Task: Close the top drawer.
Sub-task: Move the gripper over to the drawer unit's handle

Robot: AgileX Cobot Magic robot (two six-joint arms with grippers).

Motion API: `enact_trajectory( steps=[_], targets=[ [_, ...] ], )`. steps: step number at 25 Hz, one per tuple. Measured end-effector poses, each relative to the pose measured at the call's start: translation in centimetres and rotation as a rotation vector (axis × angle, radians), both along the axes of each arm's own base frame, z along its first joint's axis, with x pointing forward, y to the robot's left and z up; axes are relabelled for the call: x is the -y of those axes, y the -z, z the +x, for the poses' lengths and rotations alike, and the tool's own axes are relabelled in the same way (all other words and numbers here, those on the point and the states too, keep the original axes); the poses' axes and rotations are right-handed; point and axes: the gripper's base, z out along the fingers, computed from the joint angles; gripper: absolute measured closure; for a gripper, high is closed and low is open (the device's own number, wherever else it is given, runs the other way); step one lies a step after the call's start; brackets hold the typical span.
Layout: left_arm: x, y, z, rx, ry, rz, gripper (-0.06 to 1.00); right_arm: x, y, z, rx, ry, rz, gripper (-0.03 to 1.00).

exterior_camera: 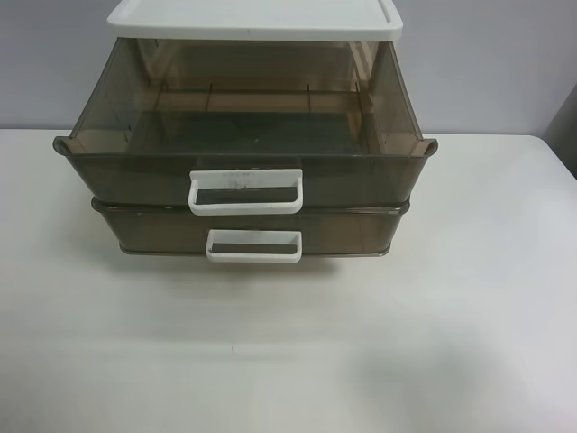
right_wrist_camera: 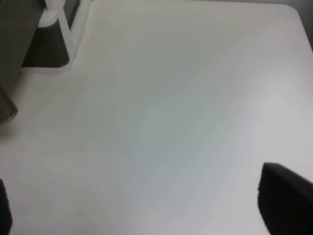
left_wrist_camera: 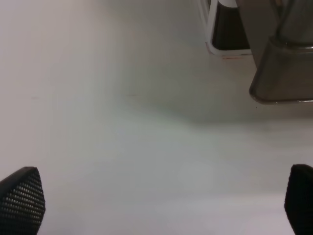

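The closing had not begun, by the look of it. The left fingers (left_wrist_camera: 22, 200) hung spread wide over bare surface (exterior_camera: 451, 316), gripping nothing and well apart from the drawer unit. The top drawer (exterior_camera: 243, 135), smoky brown and translucent, stood at the middle of the far edge of the surface. It was drawn far out from under the unit's white lid (exterior_camera: 252, 20) towards the near edge, and its scuffed white handle (exterior_camera: 245, 191) faced that edge untouched. The right fingers (right_wrist_camera: 283, 200) were likewise held wide open and empty above the surface, clear of the unit. I judged the whole push yet to do: one arm had to reach the drawer front and drive it back under the lid. As for contents, the top drawer's floor showed through its walls and nothing could be made out lying on it. The lower drawer (exterior_camera: 361, 233), with its clean white handle (exterior_camera: 253, 246), sat mostly covered by the one above, so its inside could not be told.
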Motion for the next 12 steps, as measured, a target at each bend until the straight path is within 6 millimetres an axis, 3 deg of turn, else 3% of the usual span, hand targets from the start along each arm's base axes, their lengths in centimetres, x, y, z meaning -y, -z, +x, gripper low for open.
enact_trajectory(
  steps=[12],
  targets=[
    [0.0, 0.0, 0.0, 0.0, 0.0, 0.0, -0.05, 0.0, 0.0, 0.0, 0.0, 0.0, 0.0, -0.02]
  ],
)
